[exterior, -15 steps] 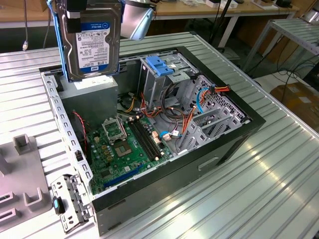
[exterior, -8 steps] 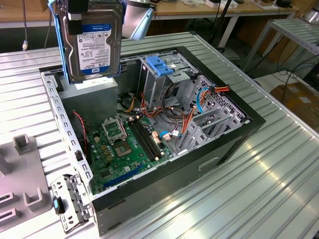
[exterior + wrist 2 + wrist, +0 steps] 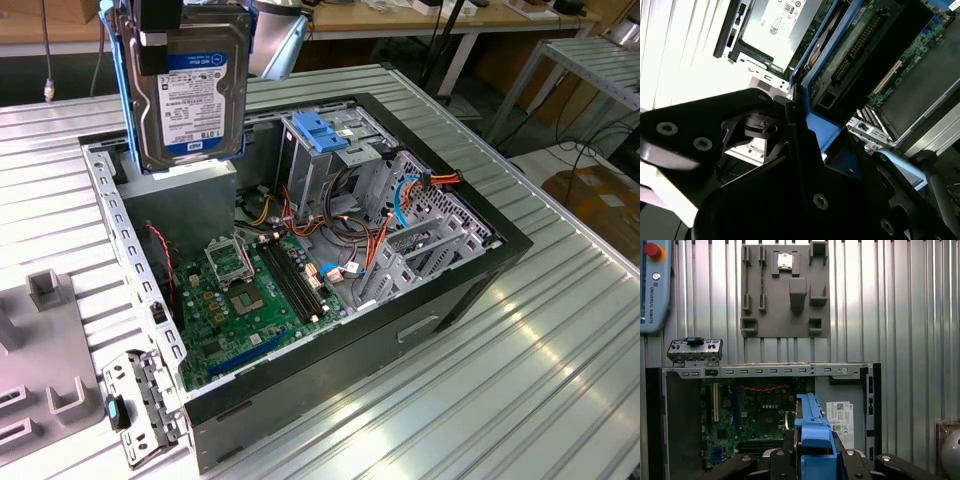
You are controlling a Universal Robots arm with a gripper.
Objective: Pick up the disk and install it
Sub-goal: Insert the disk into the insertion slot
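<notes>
The disk (image 3: 192, 90), a silver hard drive with a white-and-blue label and blue side rails, hangs upright above the back corner of the open computer case (image 3: 440, 300), on the exterior view's left. My gripper (image 3: 163, 42) is shut on its top edge. In the second wrist view the black fingers (image 3: 790, 150) clamp a blue rail, and the disk's (image 3: 860, 45) circuit-board side shows. In the first wrist view the disk's blue rail (image 3: 812, 432) stands edge-on above my gripper (image 3: 812, 462). The metal drive cage with a blue latch (image 3: 322, 135) stands apart from the disk, toward the exterior view's right.
Inside the case lie a green motherboard (image 3: 250, 300), a grey power-supply box (image 3: 185, 215) below the disk, and orange and blue cables (image 3: 400, 200). A grey fixture plate (image 3: 785, 290), a loose metal bracket (image 3: 694, 350) and a teach pendant (image 3: 652, 285) sit on the ribbed metal table.
</notes>
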